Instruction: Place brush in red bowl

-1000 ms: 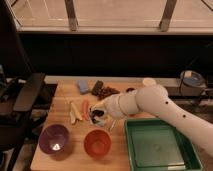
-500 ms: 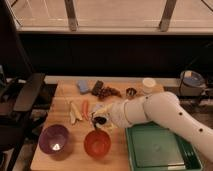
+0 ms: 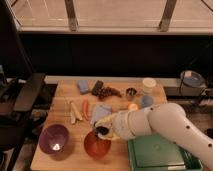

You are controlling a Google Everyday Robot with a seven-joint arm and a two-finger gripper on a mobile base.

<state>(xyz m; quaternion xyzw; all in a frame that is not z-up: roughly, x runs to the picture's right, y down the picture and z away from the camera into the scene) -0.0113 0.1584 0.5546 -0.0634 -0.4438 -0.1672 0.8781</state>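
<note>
The red bowl [image 3: 97,147] stands near the table's front edge, right of the purple bowl [image 3: 54,139]. My gripper [image 3: 102,131] hangs at the end of the white arm, just above the red bowl's far rim. It is shut on a dark thing that looks like the brush [image 3: 103,131], whose dark head shows at the fingertips while its handle is mostly hidden by the gripper. The brush is over the bowl and I cannot tell if it touches it.
A green square tray [image 3: 162,156] lies at the front right under the arm. Pale sticks [image 3: 74,112], a blue cloth [image 3: 101,112], a flat dark bar [image 3: 97,87], grapes [image 3: 109,92], a white cup [image 3: 148,84] and small cups lie farther back.
The arm has moved forward toward the table's front edge, carrying the dark thing from above the blue cloth to just over the red bowl.
</note>
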